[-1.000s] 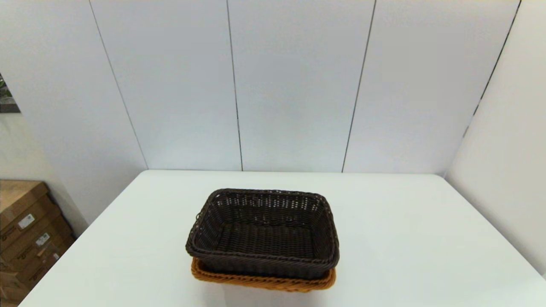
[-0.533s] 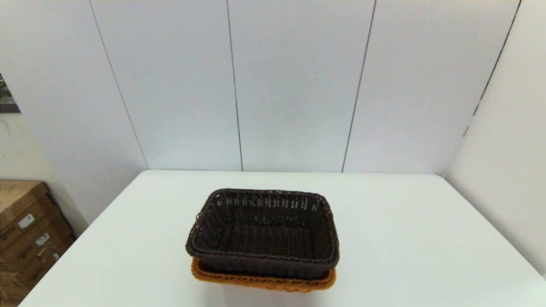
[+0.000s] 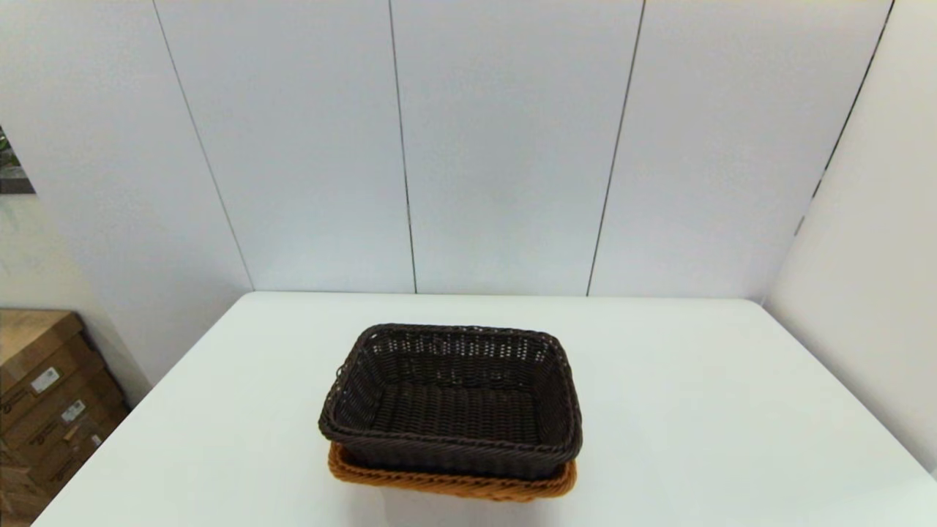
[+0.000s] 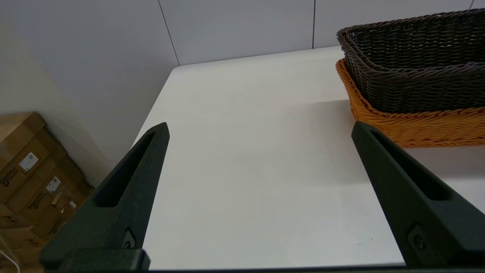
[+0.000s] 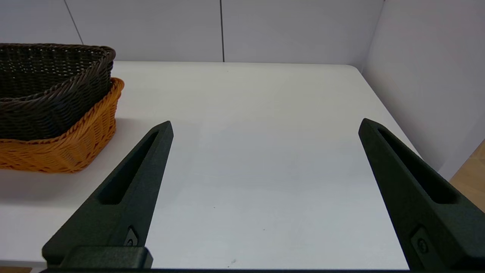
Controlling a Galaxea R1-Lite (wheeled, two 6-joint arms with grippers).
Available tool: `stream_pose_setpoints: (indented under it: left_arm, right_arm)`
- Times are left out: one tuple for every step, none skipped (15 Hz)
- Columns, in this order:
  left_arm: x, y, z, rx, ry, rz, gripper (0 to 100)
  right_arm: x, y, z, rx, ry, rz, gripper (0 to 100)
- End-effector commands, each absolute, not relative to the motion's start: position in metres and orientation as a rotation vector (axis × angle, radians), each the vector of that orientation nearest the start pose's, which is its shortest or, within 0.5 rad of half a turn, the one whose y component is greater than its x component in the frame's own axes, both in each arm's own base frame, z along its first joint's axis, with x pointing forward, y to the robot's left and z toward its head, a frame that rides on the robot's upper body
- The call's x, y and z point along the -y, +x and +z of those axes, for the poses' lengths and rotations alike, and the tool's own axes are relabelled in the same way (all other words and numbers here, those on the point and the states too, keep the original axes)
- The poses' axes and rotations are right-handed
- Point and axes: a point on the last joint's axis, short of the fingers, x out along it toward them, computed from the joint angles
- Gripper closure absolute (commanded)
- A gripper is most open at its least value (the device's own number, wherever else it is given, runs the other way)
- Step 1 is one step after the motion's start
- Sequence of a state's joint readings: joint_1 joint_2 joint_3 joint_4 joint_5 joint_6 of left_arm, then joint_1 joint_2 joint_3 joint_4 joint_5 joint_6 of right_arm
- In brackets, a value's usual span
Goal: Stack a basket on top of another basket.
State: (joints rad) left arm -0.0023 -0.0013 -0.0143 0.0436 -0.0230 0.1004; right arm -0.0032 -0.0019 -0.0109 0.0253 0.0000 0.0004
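Nothing has moved since earlier: dark basket (image 3: 450, 402) sits nested in orange-tan basket (image 3: 450, 484) mid-table (image 3: 695, 410); left pincer (image 4: 259, 129) and right pincer (image 5: 265, 127) parked wide, empty; stacking apparently complete, no further move needed.

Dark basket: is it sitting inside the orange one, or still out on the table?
Inside. The dark basket is nested upright in the orange basket; only the orange rim and sides show beneath it. Neither gripper touches it.
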Motion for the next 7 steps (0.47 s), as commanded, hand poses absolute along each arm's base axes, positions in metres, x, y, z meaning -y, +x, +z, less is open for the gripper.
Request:
stream_pose_setpoints:
  left_arm:
    - [0.0004, -0.0240, 0.0749, -0.026, 0.101, -0.027, 0]
    - [0.0004, -0.0240, 0.0749, -0.026, 0.101, -0.027, 0]
    - [0.0004, -0.0240, 0.0749, -0.026, 0.101, -0.027, 0]
    - [0.0005, -0.0241, 0.0753, -0.025, 0.101, -0.026, 0]
    - [0.0004, -0.0240, 0.0749, -0.026, 0.101, -0.027, 0]
    - [0.0004, -0.0241, 0.0753, -0.025, 0.101, -0.027, 0]
    - [0.0004, -0.0240, 0.0749, -0.026, 0.101, -0.027, 0]
  right_arm:
    - [-0.0001, -0.0236, 0.0758, -0.015, 0.002, -0.003, 0]
    - [-0.0001, -0.0236, 0.0758, -0.015, 0.000, -0.003, 0]
    - [-0.0001, -0.0236, 0.0758, -0.015, 0.000, -0.003, 0]
    - [-0.0001, -0.0236, 0.0758, -0.015, 0.002, -0.003, 0]
    - [-0.0001, -0.0236, 0.0758, -0.015, 0.002, -0.003, 0]
    - [-0.0001, -0.0236, 0.0758, -0.015, 0.002, -0.003, 0]
    - [-0.0001, -0.0236, 0.0759, -0.014, 0.002, -0.003, 0]
